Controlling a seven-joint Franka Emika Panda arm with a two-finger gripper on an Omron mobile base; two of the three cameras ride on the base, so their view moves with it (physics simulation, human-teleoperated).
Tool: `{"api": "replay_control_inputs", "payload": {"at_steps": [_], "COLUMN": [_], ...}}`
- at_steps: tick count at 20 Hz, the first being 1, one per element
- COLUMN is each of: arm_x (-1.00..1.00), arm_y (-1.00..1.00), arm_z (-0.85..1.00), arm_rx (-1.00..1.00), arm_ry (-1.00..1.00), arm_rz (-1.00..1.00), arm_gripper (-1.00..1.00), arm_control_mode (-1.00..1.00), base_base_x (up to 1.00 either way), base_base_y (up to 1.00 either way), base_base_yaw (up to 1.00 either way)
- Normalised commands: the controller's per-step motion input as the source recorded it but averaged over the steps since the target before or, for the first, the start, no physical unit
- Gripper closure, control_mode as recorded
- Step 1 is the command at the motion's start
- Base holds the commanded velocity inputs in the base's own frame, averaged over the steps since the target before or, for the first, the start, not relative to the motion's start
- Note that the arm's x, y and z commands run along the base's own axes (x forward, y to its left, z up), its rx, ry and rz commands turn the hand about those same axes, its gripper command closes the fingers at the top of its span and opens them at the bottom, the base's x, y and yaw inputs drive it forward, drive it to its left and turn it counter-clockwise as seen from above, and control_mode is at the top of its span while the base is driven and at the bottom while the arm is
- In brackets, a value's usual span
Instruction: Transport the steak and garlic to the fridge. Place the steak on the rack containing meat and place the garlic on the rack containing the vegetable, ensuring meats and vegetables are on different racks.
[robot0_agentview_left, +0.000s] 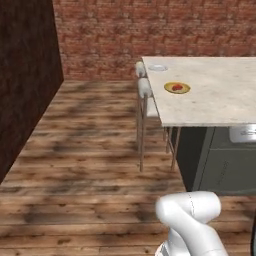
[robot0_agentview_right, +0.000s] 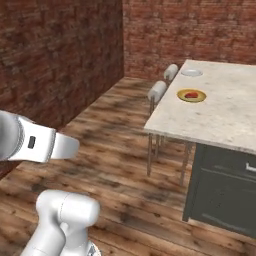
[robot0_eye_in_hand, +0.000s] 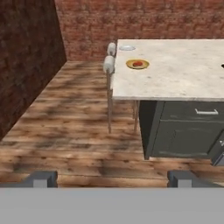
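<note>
One steak (robot0_agentview_left: 177, 87) sits on a yellow plate (robot0_agentview_left: 170, 90) near the island counter (robot0_agentview_left: 215, 100) corner, too small to tell its long axis. Gripper (robot0_eye_in_hand: 112, 178) empty, fingers spread wide, well short of it above open wooden floor (robot0_agentview_left: 90, 150). Two stools (robot0_agentview_right: 161, 90) line the left edge; hand view adds a drawer handle (robot0_eye_in_hand: 206, 112).

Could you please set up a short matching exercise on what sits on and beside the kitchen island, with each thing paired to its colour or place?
Things:
1. steak
2. yellow plate
3. white dish
4. stools

Descriptions:
A. pale, near the island's far corner
B. bright red, lying on a plate
C. tucked against the island's edge, on the wood floor
D. rimmed, under the red chunk

Pairs: 1-B, 2-D, 3-A, 4-C
</note>
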Motion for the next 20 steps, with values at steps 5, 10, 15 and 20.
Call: {"api": "replay_control_inputs", "payload": {"at_steps": [5,10,15,20], "arm_x": [0.0,0.0,0.0,0.0], "arm_y": [0.0,0.0,0.0,0.0], "arm_z": [0.0,0.0,0.0,0.0], "arm_rx": [0.0,0.0,0.0,0.0], "arm_ry": [0.0,0.0,0.0,0.0], "arm_rz": [0.0,0.0,0.0,0.0], "arm_gripper": [-1.0,-1.0,-1.0,-1.0], "arm_control_mode": [1.0,1.0,1.0,1.0], "base_base_x": [1.0,1.0,1.0,0.91], "base_base_y": [1.0,1.0,0.92,0.57], "base_base_yaw": [-0.42,-0.39,-0.56,-0.78]}}
